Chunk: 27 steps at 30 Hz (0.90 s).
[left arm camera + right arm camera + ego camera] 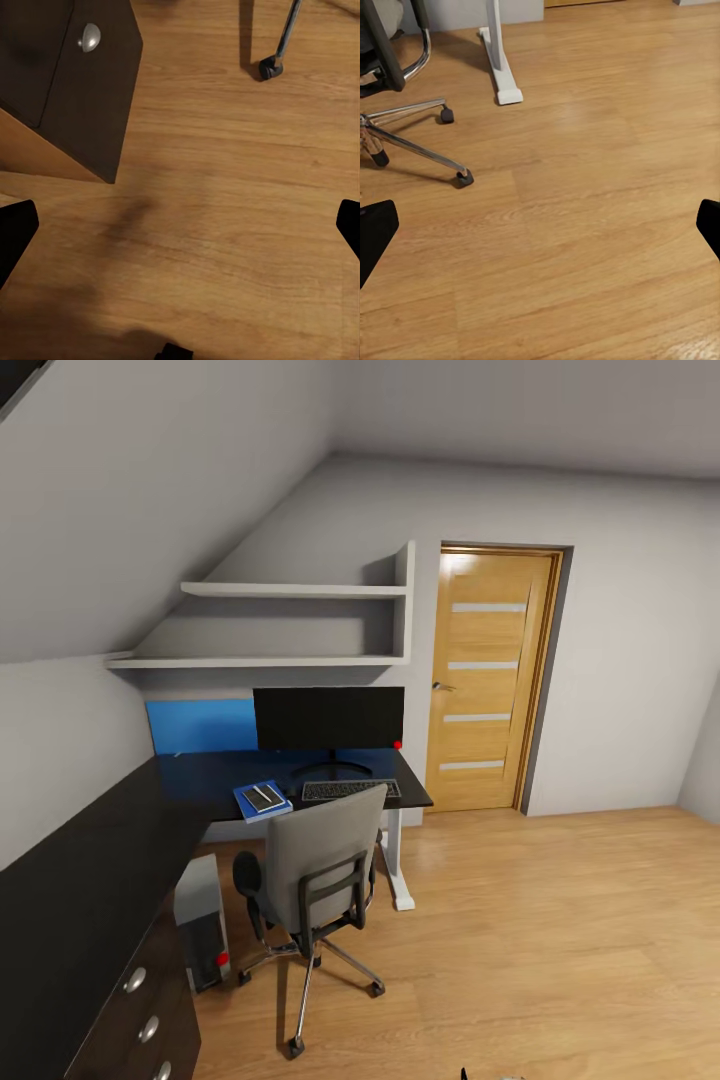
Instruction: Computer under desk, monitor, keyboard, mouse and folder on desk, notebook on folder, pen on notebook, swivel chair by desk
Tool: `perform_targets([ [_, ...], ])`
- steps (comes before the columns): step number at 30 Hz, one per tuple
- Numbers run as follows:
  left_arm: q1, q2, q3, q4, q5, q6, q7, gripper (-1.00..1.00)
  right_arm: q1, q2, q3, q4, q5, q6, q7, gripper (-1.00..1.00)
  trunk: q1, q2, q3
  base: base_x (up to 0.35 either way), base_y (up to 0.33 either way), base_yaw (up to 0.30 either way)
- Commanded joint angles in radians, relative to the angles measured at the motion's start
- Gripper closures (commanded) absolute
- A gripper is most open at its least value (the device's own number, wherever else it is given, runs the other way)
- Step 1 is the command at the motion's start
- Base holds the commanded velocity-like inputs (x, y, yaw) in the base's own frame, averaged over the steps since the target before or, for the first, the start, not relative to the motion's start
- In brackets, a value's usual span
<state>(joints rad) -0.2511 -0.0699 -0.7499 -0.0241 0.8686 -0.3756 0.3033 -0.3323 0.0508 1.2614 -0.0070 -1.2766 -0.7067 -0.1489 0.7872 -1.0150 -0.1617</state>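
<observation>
On the desk (200,785) the keyboard (350,790) lies before the monitor (328,718), with the folder (262,801) to its left carrying the notebook (264,796) and what may be the pen. The swivel chair (315,880) stands tucked close, the computer (202,920) beneath. Both jaws hang spread wide over the floor (585,225), holding nothing.

Glossy black tabletop (90,860), bright-blue folder (262,801), dark-grey notebook (264,796), grey swivel chair (322,860), light-grey computer (200,920), honey wood-grain floor (560,940).
</observation>
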Motion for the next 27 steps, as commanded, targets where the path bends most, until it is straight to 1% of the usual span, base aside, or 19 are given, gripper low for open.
perform_targets([
  [1,-0.001,-0.002,-0.008,0.0,0.004,-0.001,0.006,-1.0,0.0,0.018,0.011,-0.004,-0.002,0.002,-0.007,-1.0,0.0,-0.001,-0.001,0.0,0.0,0.0],
  [2,-0.001,-0.002,-0.008,0.0,0.004,-0.001,0.006,-1.0,0.0,0.026,0.011,-0.005,-0.002,0.004,-0.006,-1.0,0.0,-0.001,-0.001,0.0,0.0,0.0],
  [3,-0.001,-0.003,-0.008,0.0,0.004,0.0,0.006,-1.0,0.0,0.041,0.01,-0.005,-0.002,0.006,-0.005,-1.0,0.0,-0.001,-0.001,0.0,0.0,0.0],
  [5,-0.001,-0.003,-0.008,0.0,0.005,0.0,0.006,-1.0,0.001,0.056,0.008,-0.005,-0.002,0.008,-0.004,-1.0,0.0,-0.001,-0.001,0.0,0.0,0.0],
  [12,-0.001,-0.002,-0.007,0.0,0.006,0.0,0.006,-1.0,0.001,0.065,0.012,-0.003,-0.001,0.011,-0.002,-1.0,0.0,-0.001,-0.001,0.0,0.0,0.0],
  [13,-0.001,-0.002,-0.007,0.0,0.006,0.0,0.006,-1.0,0.001,0.065,0.012,-0.003,-0.001,0.011,-0.002,-1.0,0.0,-0.001,-0.001,0.0,0.0,0.0],
  [19,-0.001,-0.003,-0.007,0.0,0.006,0.0,0.005,-1.0,0.001,0.039,0.01,0.001,0.001,0.011,-0.002,-1.0,0.0,-0.001,-0.003,0.0,0.0,-0.008],
  [22,-0.001,-0.003,-0.006,0.0,0.006,0.0,0.005,-1.0,0.001,0.032,0.011,0.001,0.003,0.014,0.0,-1.0,0.0,-0.001,-0.006,0.0,0.0,-0.024],
  [24,-0.001,-0.002,-0.006,0.0,0.006,0.0,0.006,-1.0,0.001,0.019,0.014,0.001,0.006,0.023,0.001,-1.0,0.0,-0.001,-0.009,0.0,0.0,-0.009],
  [27,-0.001,-0.002,-0.006,0.0,0.006,0.0,0.006,-1.0,0.001,0.011,0.015,0.001,0.008,0.028,0.001,-1.0,0.0,-0.001,-0.014,0.0,0.0,-0.004],
])
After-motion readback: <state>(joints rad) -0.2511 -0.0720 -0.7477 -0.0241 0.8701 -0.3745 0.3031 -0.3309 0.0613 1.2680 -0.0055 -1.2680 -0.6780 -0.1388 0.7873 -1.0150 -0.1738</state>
